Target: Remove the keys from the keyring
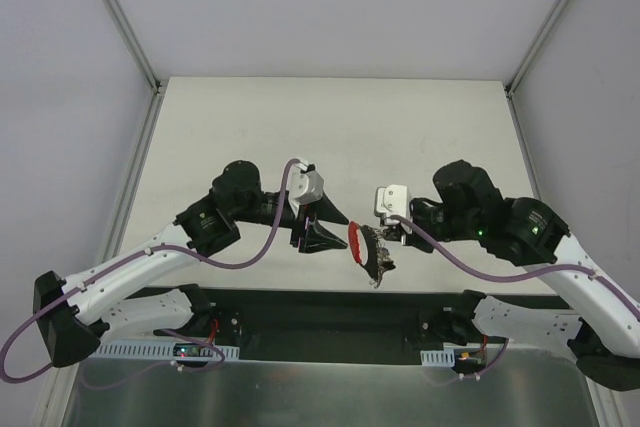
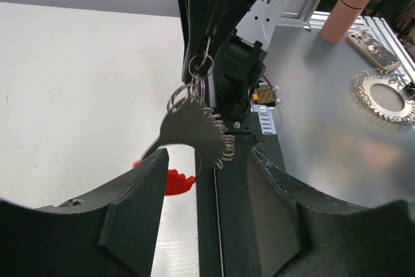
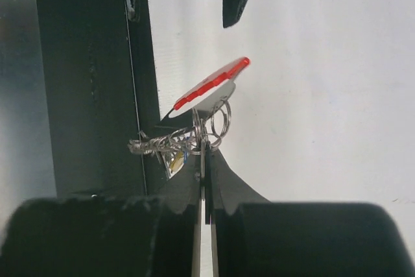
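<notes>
Over the white tabletop (image 1: 300, 117), the right gripper (image 3: 205, 160) was pinched shut on the keyring (image 3: 221, 120). The left gripper (image 1: 338, 233) hung open and empty just left of it. The keys (image 1: 372, 255) dangled in the air between them, likely so one could be pulled off.

We see a pale pink cylindrical bottle (image 2: 347, 12) standing upright on a brushed silvery metal surface (image 2: 337, 134), with a phone in a patterned case (image 2: 375, 43) lying just beside it. Near them lies a flat silvery ring with a lacy edge (image 2: 364, 89). A matte white tabletop (image 1: 330, 127) stretches beyond a black strip (image 1: 330, 315).
</notes>
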